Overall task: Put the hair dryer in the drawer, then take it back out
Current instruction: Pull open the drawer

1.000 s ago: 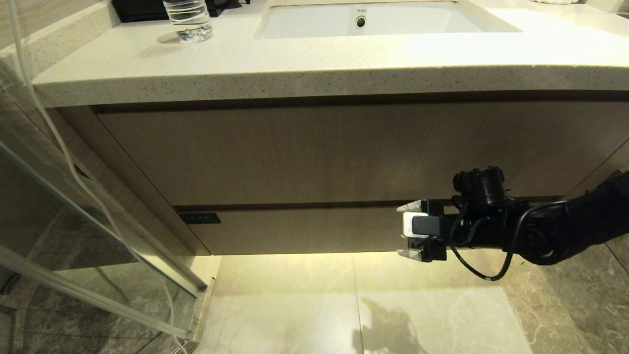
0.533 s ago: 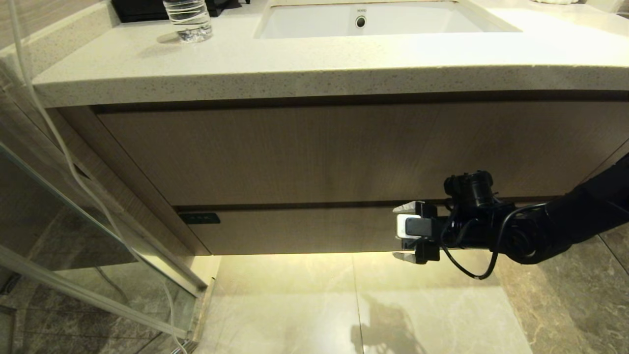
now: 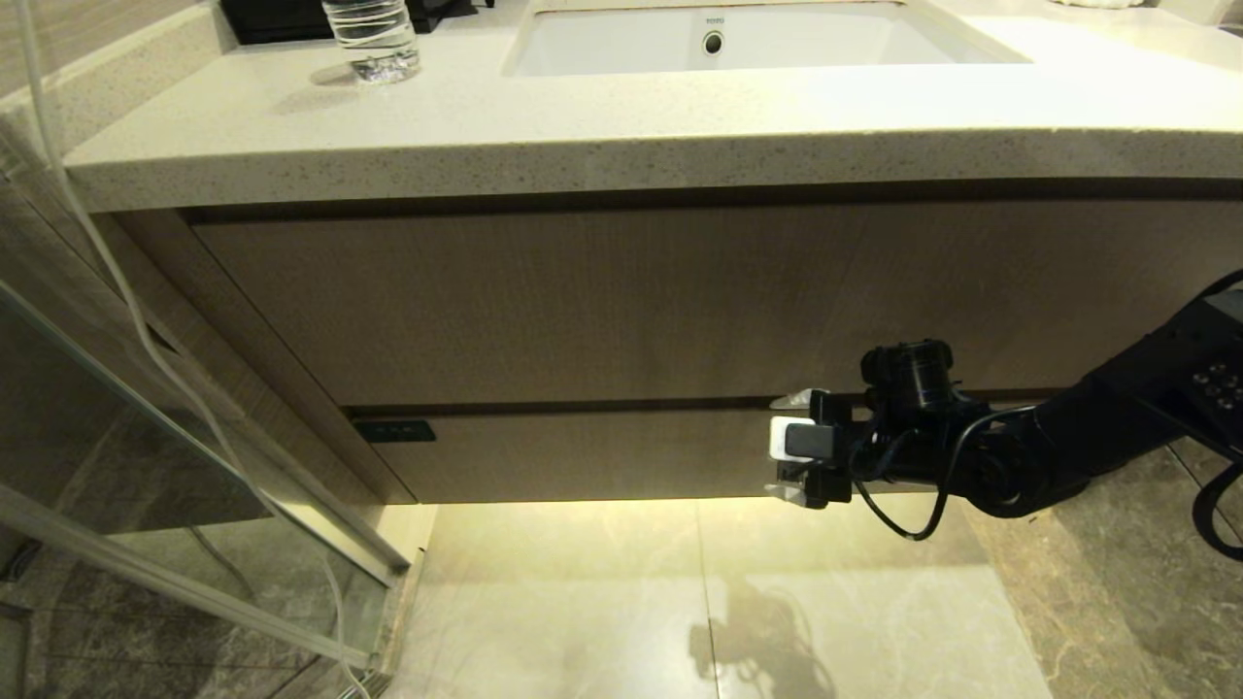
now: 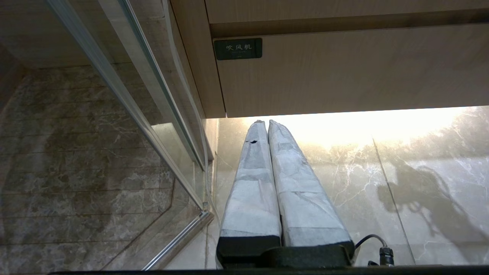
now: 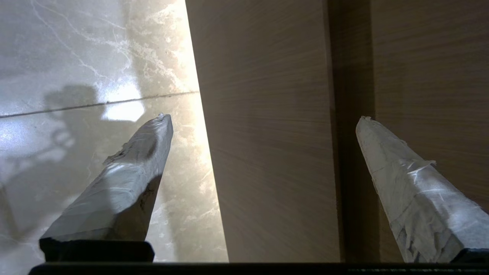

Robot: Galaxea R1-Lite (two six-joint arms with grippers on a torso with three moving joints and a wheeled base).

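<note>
The drawer point(image 3: 583, 454) is the shallow wood-grain front under the vanity, with a small black label point(image 3: 394, 430) at its left end; it sits flush and closed. My right gripper point(image 3: 785, 447) is open right at the drawer front towards its right side, one finger at the top gap and one below the bottom edge. In the right wrist view the right gripper point(image 5: 263, 118) straddles the drawer point(image 5: 267, 133) with nothing held. The left gripper point(image 4: 263, 122) is shut and empty, held back in front of the cabinet. The hair dryer is out of view.
A taller wood-grain panel point(image 3: 631, 301) sits above the drawer, under the stone countertop point(image 3: 583, 126). A water bottle point(image 3: 374, 34) and a sink basin point(image 3: 757, 39) are on top. A glass shower door point(image 3: 194, 466) stands at the left; polished marble floor point(image 3: 699, 602) lies below.
My right arm has slid left along the drawer front and a little downward. Its jaws stayed wide apart. The drawer has not moved.
</note>
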